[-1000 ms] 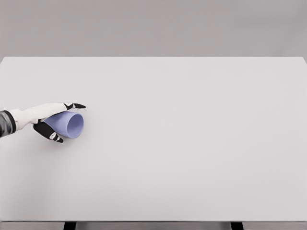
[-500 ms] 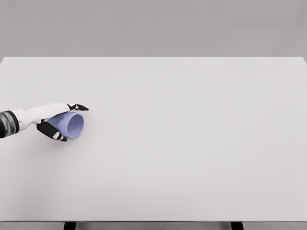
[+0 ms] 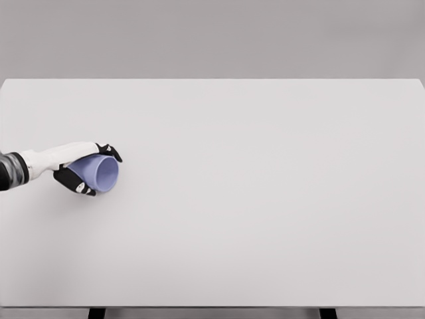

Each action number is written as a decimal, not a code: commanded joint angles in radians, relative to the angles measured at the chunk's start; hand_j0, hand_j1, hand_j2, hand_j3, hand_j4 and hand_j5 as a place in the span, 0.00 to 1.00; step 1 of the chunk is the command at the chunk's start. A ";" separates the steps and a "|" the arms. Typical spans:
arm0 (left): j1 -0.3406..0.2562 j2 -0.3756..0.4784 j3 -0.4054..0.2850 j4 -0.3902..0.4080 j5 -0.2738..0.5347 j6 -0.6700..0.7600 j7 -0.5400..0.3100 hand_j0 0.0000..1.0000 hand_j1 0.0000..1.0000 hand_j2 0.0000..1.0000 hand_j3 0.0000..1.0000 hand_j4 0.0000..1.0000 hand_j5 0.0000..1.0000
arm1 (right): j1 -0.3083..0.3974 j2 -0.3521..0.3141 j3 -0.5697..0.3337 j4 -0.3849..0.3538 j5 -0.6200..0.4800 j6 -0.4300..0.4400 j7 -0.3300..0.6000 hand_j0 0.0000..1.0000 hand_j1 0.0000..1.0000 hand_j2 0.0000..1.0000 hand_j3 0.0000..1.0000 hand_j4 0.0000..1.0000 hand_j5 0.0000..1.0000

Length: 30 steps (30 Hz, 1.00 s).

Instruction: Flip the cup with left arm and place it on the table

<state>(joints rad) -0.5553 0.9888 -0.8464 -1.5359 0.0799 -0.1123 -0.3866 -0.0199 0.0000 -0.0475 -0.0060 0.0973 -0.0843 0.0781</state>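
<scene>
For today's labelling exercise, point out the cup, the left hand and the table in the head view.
cup (image 3: 104,174), head view, on the inside of its open mouth, facing right.
left hand (image 3: 74,167), head view, where the white back meets the dark fingers around the cup.
table (image 3: 265,199), head view, on bare white tabletop.

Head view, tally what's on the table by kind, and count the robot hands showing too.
Cup: 1, lavender, lying on its side, gripped by the left hand
Robot hand: 1, the left
Table: 1
Total: 3
</scene>
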 commanded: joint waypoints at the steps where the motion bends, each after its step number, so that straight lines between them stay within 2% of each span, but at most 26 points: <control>1: -0.005 0.004 -0.003 -0.001 0.064 -0.001 0.005 0.50 0.50 0.50 0.50 0.50 0.50 | 0.000 0.000 0.000 0.000 -0.001 0.000 0.000 1.00 1.00 1.00 1.00 1.00 1.00; 4: -0.031 0.010 -0.003 0.002 0.129 -0.001 0.005 0.50 0.50 0.50 0.50 0.50 0.50 | 0.000 0.000 0.000 0.000 0.001 0.000 0.000 1.00 1.00 1.00 1.00 1.00 1.00; 7: -0.054 0.011 0.001 0.010 0.283 -0.009 -0.014 0.51 0.51 0.51 0.51 0.51 0.51 | 0.000 0.000 0.000 0.000 -0.001 0.000 0.000 1.00 1.00 1.00 1.00 1.00 1.00; 8: -0.063 0.011 0.003 0.010 0.311 -0.012 -0.035 0.51 0.51 0.51 0.51 0.51 0.51 | 0.000 0.000 0.000 0.000 0.001 0.000 0.000 1.00 1.00 1.00 1.00 1.00 1.00; 9: -0.083 0.010 0.007 0.013 0.386 -0.015 -0.112 0.51 0.51 0.51 0.51 0.51 0.51 | 0.000 0.000 0.000 0.000 0.001 0.000 0.000 1.00 1.00 1.00 1.00 1.00 1.00; 11: -0.098 -0.002 0.027 0.013 0.468 -0.015 -0.208 0.51 0.51 0.51 0.51 0.51 0.51 | 0.000 0.000 0.000 0.000 -0.001 0.000 0.000 1.00 1.00 1.00 1.00 1.00 1.00; 12: -0.098 -0.021 0.052 0.022 0.501 -0.015 -0.224 0.51 0.51 0.51 0.51 0.51 0.51 | 0.000 0.000 0.000 0.000 -0.001 0.000 0.000 1.00 1.00 1.00 1.00 1.00 1.00; 13: -0.097 -0.086 0.116 0.078 0.544 -0.015 -0.224 0.51 0.51 0.51 0.51 0.51 0.51 | 0.000 0.000 0.000 0.000 -0.001 0.000 0.000 1.00 1.00 1.00 1.00 1.00 1.00; 14: -0.095 -0.156 0.173 0.161 0.546 -0.014 -0.224 0.51 0.51 0.51 0.51 0.51 0.51 | 0.000 0.000 0.000 0.000 -0.001 0.000 0.000 1.00 1.00 1.00 1.00 1.00 1.00; 15: -0.095 -0.255 0.258 0.285 0.547 -0.007 -0.224 0.50 0.50 0.50 0.50 0.50 0.50 | 0.000 0.000 0.000 0.000 -0.001 0.000 0.000 1.00 1.00 1.00 1.00 1.00 1.00; 16: -0.095 -0.315 0.326 0.384 0.549 -0.001 -0.224 0.50 0.50 0.50 0.50 0.50 0.50 | 0.000 0.000 0.000 0.000 -0.001 0.000 0.000 1.00 1.00 1.00 1.00 1.00 1.00; 18: -0.097 -0.366 0.398 0.474 0.584 0.000 -0.224 0.50 0.50 0.50 0.50 0.50 0.50 | 0.000 0.000 0.000 0.000 -0.001 0.000 0.000 1.00 1.00 1.00 1.00 1.00 1.00; 20: -0.097 -0.432 0.435 0.527 0.607 0.020 -0.224 0.51 0.51 0.51 0.51 0.51 0.51 | 0.000 0.000 0.000 0.000 -0.001 0.000 0.000 1.00 1.00 1.00 1.00 1.00 1.00; 23: -0.095 -0.519 0.432 0.536 0.597 0.051 -0.224 0.50 0.50 0.50 0.50 0.50 0.50 | 0.000 0.000 0.000 0.000 -0.001 0.000 0.000 1.00 1.00 1.00 1.00 1.00 1.00; 30: -0.083 -0.636 0.441 0.547 0.598 0.100 -0.224 0.50 0.50 0.50 0.50 0.50 0.50 | 0.000 0.000 0.000 0.000 -0.001 0.000 0.000 1.00 1.00 1.00 1.00 1.00 1.00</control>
<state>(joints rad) -0.6381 0.3922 -0.4107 -0.9958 0.6741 -0.0282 -0.6211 -0.0199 0.0000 -0.0475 -0.0061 0.0971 -0.0843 0.0781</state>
